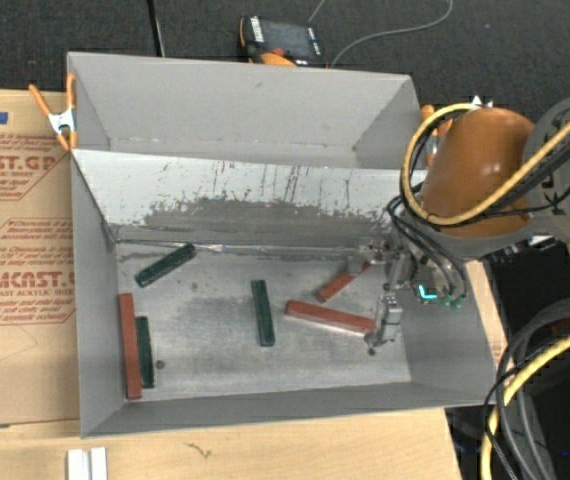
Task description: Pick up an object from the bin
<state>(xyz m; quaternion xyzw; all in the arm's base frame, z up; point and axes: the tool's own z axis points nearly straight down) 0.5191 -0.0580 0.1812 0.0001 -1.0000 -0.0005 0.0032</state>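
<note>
The grey metal bin (95, 268) sits on a pale wooden tabletop (265, 448), with dark floor (525, 28) beyond it, where a black and orange device (280, 38) lies with a thin cable running off it. The bin's floor is dull and scuffed, and its sloping back wall carries dark vertical scrape marks along the lower edge. The arm, with its orange cover (475, 168) and looped cables, comes in from the right, and the gripper (380, 338) is low in the right part of the bin, at the right end of a red bar (330, 318) lying flat on the floor; whether it is released or clenched cannot be told, nor whether it touches the bar. A shorter red bar (340, 285) lies tilted just above. A green bar (262, 313) lies upright near the middle, another green bar (165, 265) slants at the upper left, and a long red bar (125, 346) lies along the left wall with a dark green bar (143, 351) just beside it.
</note>
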